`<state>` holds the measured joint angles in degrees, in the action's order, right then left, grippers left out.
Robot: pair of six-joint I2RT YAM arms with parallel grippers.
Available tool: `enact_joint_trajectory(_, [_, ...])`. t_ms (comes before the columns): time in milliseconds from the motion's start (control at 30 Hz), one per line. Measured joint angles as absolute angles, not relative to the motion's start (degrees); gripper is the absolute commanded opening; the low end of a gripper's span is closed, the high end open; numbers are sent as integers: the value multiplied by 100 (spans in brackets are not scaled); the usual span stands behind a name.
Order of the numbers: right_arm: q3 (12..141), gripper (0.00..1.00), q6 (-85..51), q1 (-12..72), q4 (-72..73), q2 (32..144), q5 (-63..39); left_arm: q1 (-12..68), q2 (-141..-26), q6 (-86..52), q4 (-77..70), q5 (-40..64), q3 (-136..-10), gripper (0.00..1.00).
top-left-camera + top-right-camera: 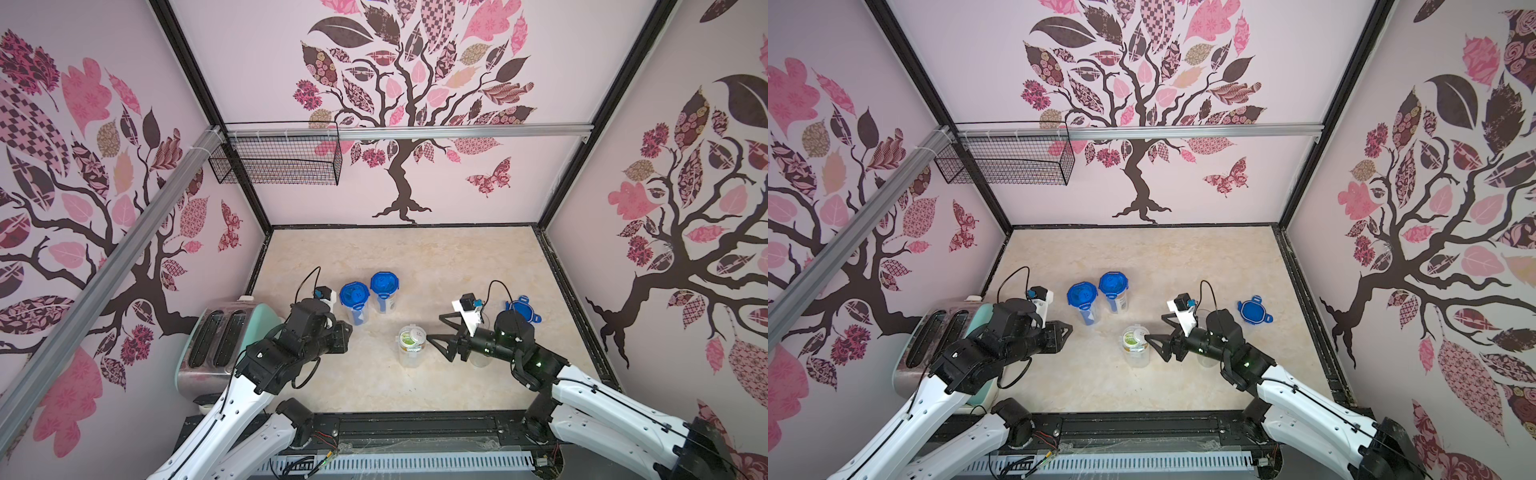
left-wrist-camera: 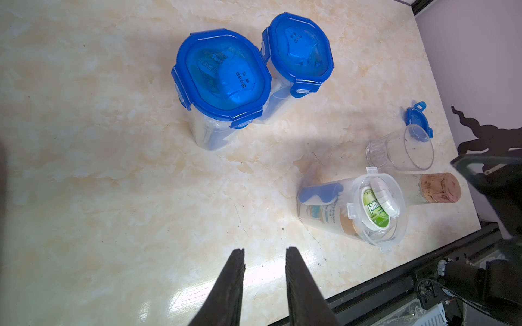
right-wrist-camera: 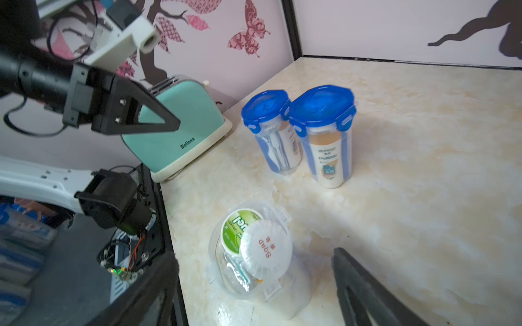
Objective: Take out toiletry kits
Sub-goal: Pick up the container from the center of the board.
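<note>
Marble-look tabletop (image 1: 457,266); right gripper (image 1: 434,326) gapes wide, empty, beside the open jar (image 1: 411,345); left gripper (image 2: 265,249) narrowly parted, empty. That soap tub (image 3: 265,248) looks light, slick: I'd pinch its rim.

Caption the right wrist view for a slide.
Clear jar of toiletries before the open right gripper; two blue-lidded jars beyond.

Far tabletop (image 1: 415,249) open; lidded jars (image 1: 354,296), toaster (image 1: 216,338) block left.

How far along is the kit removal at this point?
Looks done: one clear jar stands empty, with a loose blue lid nearby. In hand: nothing; the open right gripper hovers by a third jar holding a soap tub and more. Left: that jar and the two blue-lidded jars, kits inside.
</note>
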<state>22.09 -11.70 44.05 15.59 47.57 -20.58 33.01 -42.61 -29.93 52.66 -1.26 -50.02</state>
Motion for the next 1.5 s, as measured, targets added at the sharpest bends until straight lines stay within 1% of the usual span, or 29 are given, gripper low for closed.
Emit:
enact_joint_trajectory(67, [1981, 97, -1017, 4705, 1695, 4838, -1905, 3301, -4259, -2993, 5266, -128, -5002, 30])
enact_joint_trajectory(167, [1841, 98, -840, 4952, 1804, 5026, -1702, 3301, -4259, -2993, 5264, -126, -5002, 30])
enact_joint_trajectory(300, [1741, 98, -701, 4958, 2143, 5238, -1466, 3301, -4259, -2993, 5264, -126, -5002, 30])
enact_joint_trajectory(433, [1525, 98, -600, 4978, 2620, 5564, -1479, 3301, -4259, -2993, 5262, -126, -5002, 30])
enact_joint_trajectory(733, [1378, 95, -329, 5142, 3680, 6416, -1544, 3301, -4259, -2993, 5262, -128, -5002, 30])
enact_joint_trajectory(1033, [1378, 93, -95, 5229, 4497, 7212, -1378, 3301, -4259, -2993, 5262, -132, -5002, 30])
enact_joint_trajectory(1300, [1404, 92, -12, 5339, 4978, 7787, -1138, 3301, -4252, -2993, 5262, -130, -5002, 30])
enact_joint_trajectory(1500, [1533, 88, -62, 5393, 5218, 8060, -932, 3301, -4219, -2993, 5262, -128, -5002, 30])
